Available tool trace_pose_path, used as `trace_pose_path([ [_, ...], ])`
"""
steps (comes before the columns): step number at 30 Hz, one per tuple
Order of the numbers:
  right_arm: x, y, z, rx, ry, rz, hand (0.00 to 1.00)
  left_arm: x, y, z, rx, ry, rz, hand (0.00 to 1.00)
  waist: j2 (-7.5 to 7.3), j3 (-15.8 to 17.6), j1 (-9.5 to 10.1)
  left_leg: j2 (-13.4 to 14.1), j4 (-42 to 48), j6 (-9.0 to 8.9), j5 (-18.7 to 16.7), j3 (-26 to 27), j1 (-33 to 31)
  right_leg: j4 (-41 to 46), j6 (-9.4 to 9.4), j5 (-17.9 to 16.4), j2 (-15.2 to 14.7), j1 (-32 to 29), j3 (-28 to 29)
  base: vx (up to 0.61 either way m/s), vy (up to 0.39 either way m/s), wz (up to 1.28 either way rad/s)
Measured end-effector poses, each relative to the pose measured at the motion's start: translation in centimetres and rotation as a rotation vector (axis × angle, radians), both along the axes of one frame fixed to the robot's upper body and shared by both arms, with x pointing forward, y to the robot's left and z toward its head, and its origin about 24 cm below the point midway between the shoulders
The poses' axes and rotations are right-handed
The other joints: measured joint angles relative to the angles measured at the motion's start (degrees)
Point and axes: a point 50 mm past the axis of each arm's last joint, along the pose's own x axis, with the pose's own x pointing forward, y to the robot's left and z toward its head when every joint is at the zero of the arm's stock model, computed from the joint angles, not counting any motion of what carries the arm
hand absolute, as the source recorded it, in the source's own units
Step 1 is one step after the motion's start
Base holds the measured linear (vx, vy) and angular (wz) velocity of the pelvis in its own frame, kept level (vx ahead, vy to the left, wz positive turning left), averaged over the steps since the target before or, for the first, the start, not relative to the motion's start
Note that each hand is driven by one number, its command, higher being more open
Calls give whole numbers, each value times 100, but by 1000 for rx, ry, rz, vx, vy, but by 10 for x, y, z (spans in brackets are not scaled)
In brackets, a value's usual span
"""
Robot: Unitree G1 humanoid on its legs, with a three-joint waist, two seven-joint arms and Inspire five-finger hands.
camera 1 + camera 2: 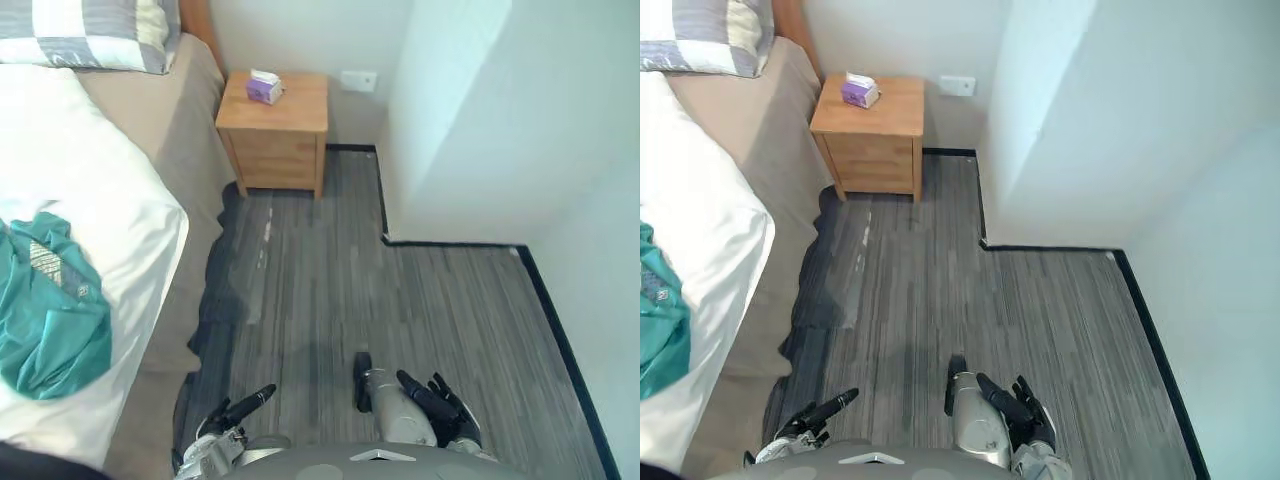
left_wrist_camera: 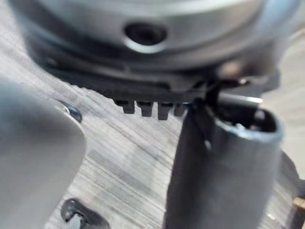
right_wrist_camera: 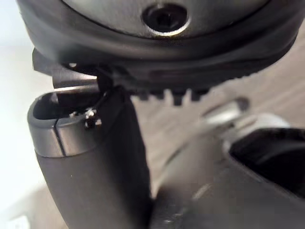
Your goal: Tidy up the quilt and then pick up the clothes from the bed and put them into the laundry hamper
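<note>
Both arms hang low over the floor. The left hand has its fingers stretched out and loose and grips nothing, and the right hand is relaxed and just as empty. Over on the robot's left is the bed, with the white quilt spread across it and one corner drooping over the side. A crumpled teal garment lies right on top of the quilt, well apart from either hand, so neither job looks started. Here's the catch: that garment sits on the very cloth that has to be straightened. Tug the quilt first and the garment could ride along, bunch under a fold or slide off the edge onto the floor. Reach from this spot and the left hand may fall short, or pinch quilt and garment together. Farther up, a pillow and a nightstand carrying a tissue box sit near the head of the bed; a wide swing there could knock the box off.
</note>
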Motion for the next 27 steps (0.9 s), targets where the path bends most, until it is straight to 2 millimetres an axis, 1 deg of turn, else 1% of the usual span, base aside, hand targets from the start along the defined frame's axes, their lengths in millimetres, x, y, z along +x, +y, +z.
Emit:
trace_pose_path([
  [1, 6, -5, 4, -17, -30, 4, 100, 1, -5, 0, -18, -8, 13, 100, 154, -16, 26, 299, 961, -19, 427, 227, -402, -95, -107, -158, 144, 184, -14, 351, -318, 1],
  [2, 8, -7, 6, -24, -41, 4, 100, 0, -5, -1, -21, -11, 19, 100, 235, -13, 34, 467, 1410, -14, 727, 318, -592, -199, -132, -192, 218, 340, -36, 540, -440, 3],
  [3, 7, -10, 7, -32, -44, -1, 100, 1, -10, -1, -34, -14, 19, 100, 302, 19, 27, 694, 1938, -4, 653, 455, -814, -451, -190, -233, 303, 737, -140, 524, -395, 14],
  [4, 6, -9, 5, -30, -30, 2, 100, 2, -10, -1, -35, -16, 19, 100, 299, 27, 45, 681, 2011, -29, 502, 530, -900, -745, -247, -269, 322, 1189, -159, 511, -384, 13],
  [5, 5, -9, 5, -29, -27, 4, 100, 2, -11, -1, -37, -17, 20, 100, 296, 26, 62, 666, 1967, -33, 436, 546, -944, -866, -250, -271, 322, 1345, -157, 369, -269, 12],
  [6, 7, -8, 4, -29, -25, 13, 100, 4, -15, -1, -50, -33, 33, 100, 292, 28, 80, 586, 1735, -21, 292, 590, -1112, -1199, -263, -286, 314, 1729, -177, 292, -209, 6],
  [7, 11, -7, 5, -37, -28, 34, 100, 5, -15, 0, -54, -42, 35, 100, 294, 27, 80, 508, 1348, 14, 209, 718, -1303, -1422, -255, -315, 307, 1933, -212, 259, -174, 10],
  [8, 13, -6, 5, -35, -31, 38, 100, 6, -16, 1, -53, -48, 33, 100, 292, 28, 83, 472, 1117, 20, 209, 808, -1411, -1506, -262, -363, 300, 2026, -229, 225, -108, 19],
  [9, 17, -2, 6, -27, -40, 37, 100, 8, -16, 2, -52, -60, 30, 100, 283, 32, 93, 406, 582, 27, 226, 1061, -1616, -1614, -206, -457, 270, 2182, -299, 250, -69, 36],
  [10, 18, -1, 6, -24, -42, 39, 100, 9, -15, 2, -53, -67, 30, 100, 272, 34, 107, 297, 20, 35, 294, 1337, -1776, -1660, -118, -533, 221, 2315, -392, 299, -54, 47],
  [11, 17, -1, 5, -22, -37, 40, 100, 10, -15, 3, -52, -71, 29, 100, 267, 39, 134, 222, -431, 43, 456, 1564, -1858, -1670, -57, -590, 180, 2410, -481, 359, -25, 47],
  [12, 16, -1, 4, -27, -22, 50, 100, 11, -15, 3, -51, -73, 24, 100, 262, 40, 166, 146, -1010, 58, 740, 1854, -1842, -1725, 17, -644, 148, 2543, -564, 314, 0, 38],
  [13, 15, -1, 3, -34, -14, 59, 100, 11, -15, 3, -49, -73, 18, 100, 262, 40, 173, 131, -1295, 63, 930, 2043, -1834, -1804, 59, -668, 148, 2623, -629, 454, 48, 35],
  [14, 15, 1, 1, -36, 3, 77, 100, 12, -13, 4, -39, -73, 5, 100, 198, 29, 264, 142, -1487, 282, 1418, 2409, -1745, -1965, 192, -752, 105, 2878, -705, 405, 59, 30],
  [15, 16, 3, 0, -34, 6, 89, 100, 13, -10, 4, -33, -71, 1, 100, 130, 19, 261, 123, -1537, 380, 1539, 2572, -1683, -2002, 267, -800, 55, 2994, -745, 533, 71, 32],
  [16, 20, 5, 0, -41, 9, 117, 100, 14, -7, 4, -24, -72, -4, 100, 13, 14, 263, -5, -1515, 701, 1505, 2658, -1677, -2033, 395, -879, -67, 3066, -767, 481, 56, 15],
  [17, 25, 7, 0, -41, 11, 134, 100, 16, -4, 5, -18, -75, -4, 100, 9, 4, 273, -62, -1396, 1091, 1329, 2659, -1737, -1992, 453, -908, -137, 3043, -763, 547, 82, 12],
  [18, 30, 11, 0, -35, 6, 149, 100, 17, -3, 5, -11, -71, -5, 100, -34, 8, 254, -114, -1329, 1114, 1187, 2629, -1767, -1760, 533, -957, -180, 2937, -764, 434, 92, 5],
  [19, 32, 12, 0, -33, 5, 158, 100, 18, -2, 5, -10, -64, -8, 100, -44, 13, 251, -150, -1336, 1133, 1123, 2607, -1749, -1420, 643, -1029, -260, 2786, -770, 345, 95, 22],
  [20, 33, 14, 0, -41, 8, 181, 100, 18, -1, 4, -13, -48, -14, 100, -59, 17, 250, -224, -1379, 1154, 1053, 2521, -1702, -655, 811, -1145, -403, 2483, -774, 350, 118, 47],
  [21, 37, 15, 1, -44, 0, 196, 100, 19, 2, 4, -10, -30, -33, 100, -137, 28, 242, -399, -1509, 1162, 1029, 2357, -1524, 721, 916, -1138, -679, 1995, -724, 513, 129, 90],
  [22, 39, 14, 2, -53, 5, 210, 100, 20, 5, 4, 6, -20, -61, 100, -234, 47, 188, -586, -1693, 1199, 1006, 2063, -1260, 2123, 1296, -884, -937, 1529, -599, 427, 98, 111],
  [23, 38, 13, 2, -54, 9, 211, 100, 20, 6, 4, 12, -12, -74, 100, -263, 55, 168, -655, -1757, 1225, 989, 1874, -1110, 2664, 1276, -895, -1020, 1413, -626, 425, 13, 151],
  [24, 38, 11, 2, -60, 10, 210, 100, 19, 5, 4, 19, -7, -95, 100, -285, 53, 158, -736, -1898, 1229, 980, 1441, -803, 3348, 1052, -1018, -1145, 1294, -735, 397, -88, 165],
  [25, 39, 10, 2, -65, 10, 213, 100, 19, 4, 4, 25, -4, -108, 100, -217, 86, 155, -740, -2057, 1222, 977, 1091, -536, 3556, 893, -1108, -1145, 1162, -821, 471, -114, 162],
  [26, 41, 10, 3, -70, 7, 214, 100, 19, 4, 4, 28, -3, -117, 100, -215, 81, 158, -737, -2132, 1219, 978, 905, -430, 3540, 821, -1152, -1142, 1075, -846, 438, -156, 156],
  [27, 45, 10, 4, -66, -5, 205, 100, 18, 4, 3, 38, -3, -133, 100, -217, 90, 162, -726, -2275, 1200, 989, 548, -221, 3284, 744, -1230, -1129, 933, -831, 348, -176, 154],
])
